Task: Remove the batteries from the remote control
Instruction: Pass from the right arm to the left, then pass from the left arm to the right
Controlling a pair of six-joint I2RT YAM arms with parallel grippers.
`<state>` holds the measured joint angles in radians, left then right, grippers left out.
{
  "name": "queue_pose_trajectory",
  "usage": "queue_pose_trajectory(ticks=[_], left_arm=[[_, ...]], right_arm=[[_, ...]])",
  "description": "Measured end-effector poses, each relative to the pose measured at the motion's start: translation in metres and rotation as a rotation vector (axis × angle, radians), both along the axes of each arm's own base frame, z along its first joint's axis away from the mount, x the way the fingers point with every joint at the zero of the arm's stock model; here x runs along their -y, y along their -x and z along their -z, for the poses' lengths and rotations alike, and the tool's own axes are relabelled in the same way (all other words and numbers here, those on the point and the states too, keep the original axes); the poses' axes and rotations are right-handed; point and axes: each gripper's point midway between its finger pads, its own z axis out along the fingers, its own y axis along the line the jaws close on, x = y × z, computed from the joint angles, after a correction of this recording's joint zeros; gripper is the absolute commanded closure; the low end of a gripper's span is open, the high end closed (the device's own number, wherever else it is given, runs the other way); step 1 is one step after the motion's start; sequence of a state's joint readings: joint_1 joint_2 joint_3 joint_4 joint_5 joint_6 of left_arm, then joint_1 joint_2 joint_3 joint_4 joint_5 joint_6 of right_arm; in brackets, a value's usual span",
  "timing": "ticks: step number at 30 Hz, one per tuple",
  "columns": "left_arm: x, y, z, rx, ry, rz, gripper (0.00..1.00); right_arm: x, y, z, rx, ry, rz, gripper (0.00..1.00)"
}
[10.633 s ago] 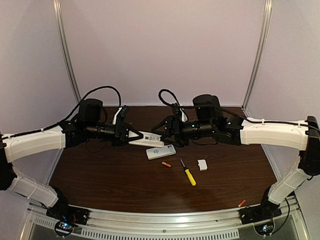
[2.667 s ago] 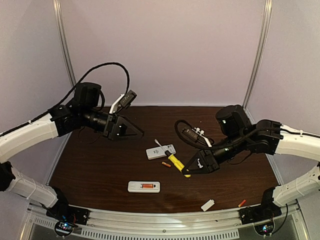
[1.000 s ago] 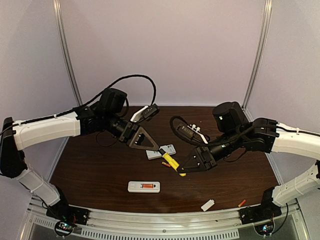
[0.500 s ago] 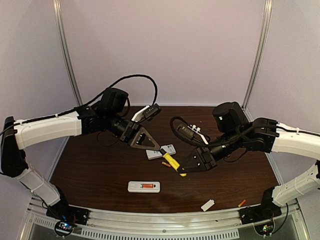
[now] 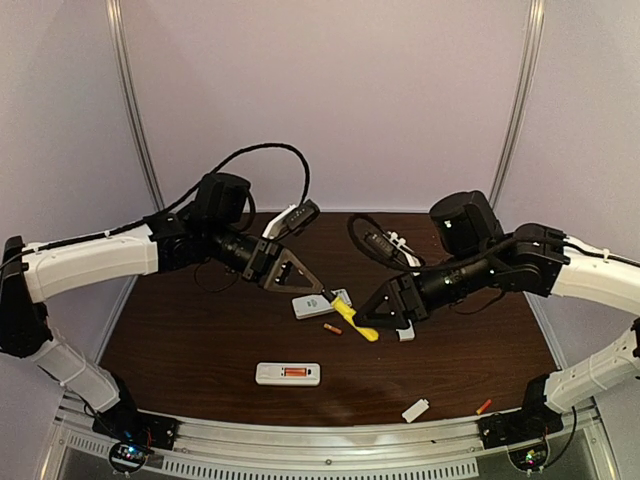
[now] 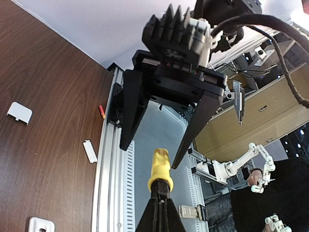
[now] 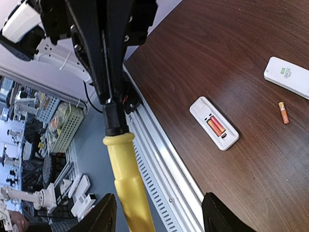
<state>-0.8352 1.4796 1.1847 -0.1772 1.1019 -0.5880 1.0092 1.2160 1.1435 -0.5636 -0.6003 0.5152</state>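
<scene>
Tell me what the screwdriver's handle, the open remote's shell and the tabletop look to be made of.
Screwdriver: handle looks like yellow moulded plastic, possibly rubbery; smooth, low sheen.
Remote: white hard plastic, semi-gloss, with rounded moulded edges.
Table: dark wood grain, probably laminate or veneer, given the even streaks and glare; solid wood cannot be ruled out.

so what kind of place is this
Most likely a robotics lab work cell: two robot arms bolted along a dark wooden table, pale enclosure panels on metal posts around it, and another small robot arm beyond the table's edge.
</scene>
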Motion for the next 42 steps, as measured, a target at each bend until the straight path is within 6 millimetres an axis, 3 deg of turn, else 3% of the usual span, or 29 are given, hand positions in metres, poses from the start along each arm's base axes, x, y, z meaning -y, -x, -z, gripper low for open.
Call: queue_pose_trajectory(ticks=[7,11,18,25,30,37,42], left_arm=[[-0.003,-0.004,-0.014,0.033,0.024,-0.061,1.0],[-0.003,-0.008,-0.024,0.055,0.041,-0.103,1.0],[-0.004,-0.018,-0.039,0.081,0.07,-0.183,1.0],[-0.003,-0.028,-0.042,0.095,0.069,-0.25,1.0],[-0.003,-0.035,-0.042,0.101,0.064,-0.289,1.0],[-0.002,-0.043,-0.041,0.098,0.055,-0.337,1.0],[-0.001,-0.046,-0.049,0.089,0.08,-0.355,1.0]], right_arm=[[0.01,-0.022,-0.021,0.068,-0.027,0.157,0.26],[0.013,-0.039,-0.045,0.102,-0.061,0.262,0.22],[0.023,-0.053,-0.081,0.094,-0.176,0.406,0.01],[0.029,-0.062,-0.11,0.072,-0.301,0.503,0.0],[0.034,-0.067,-0.116,0.053,-0.349,0.558,0.0],[0.024,-0.072,-0.118,0.027,-0.385,0.562,0.0],[0.018,-0.07,-0.136,0.025,-0.467,0.534,0.0]])
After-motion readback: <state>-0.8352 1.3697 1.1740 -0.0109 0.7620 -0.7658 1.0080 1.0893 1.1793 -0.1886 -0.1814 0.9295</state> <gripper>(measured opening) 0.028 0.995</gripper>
